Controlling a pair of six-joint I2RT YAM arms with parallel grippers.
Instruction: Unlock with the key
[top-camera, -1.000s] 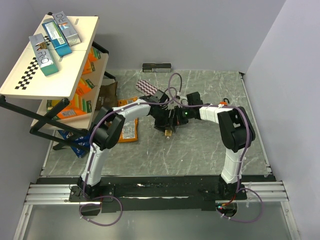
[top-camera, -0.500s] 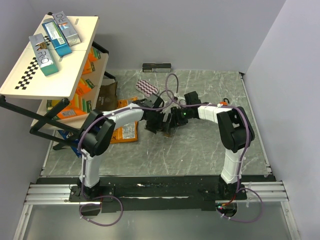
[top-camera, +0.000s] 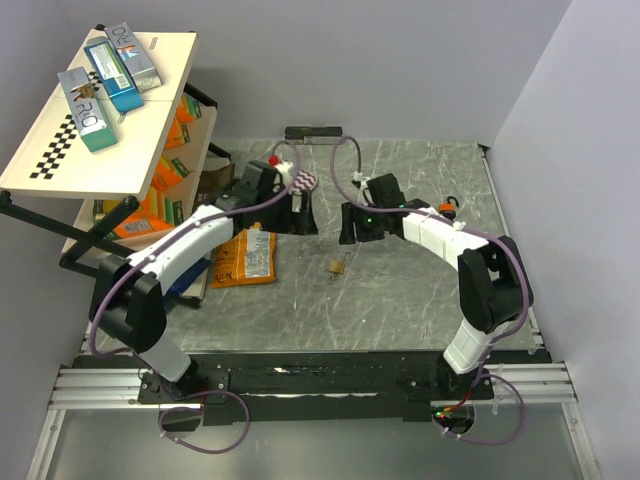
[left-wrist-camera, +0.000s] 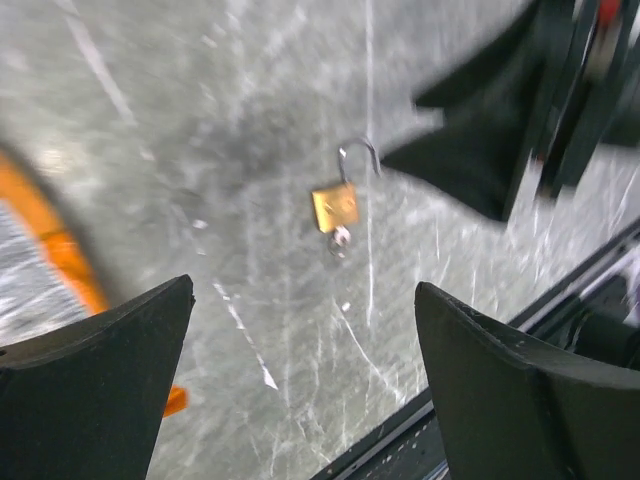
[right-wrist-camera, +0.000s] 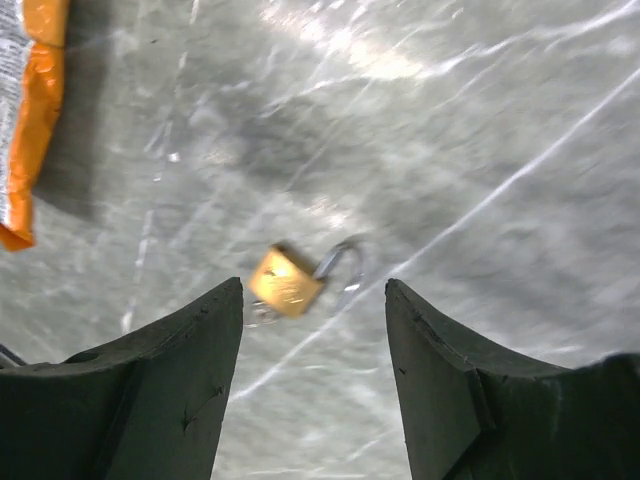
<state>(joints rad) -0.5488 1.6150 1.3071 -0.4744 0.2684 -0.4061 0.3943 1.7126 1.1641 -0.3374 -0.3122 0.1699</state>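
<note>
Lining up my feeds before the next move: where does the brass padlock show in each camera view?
Top external: brass padlock lies near the middle of the table.
Left wrist: just above centre, shackle swung open.
Right wrist: slightly left of and below centre, shackle open.
Shared landmark: the orange packet, left of the padlock from above, at the left edge in the left wrist view, top-left in the right wrist view.
</note>
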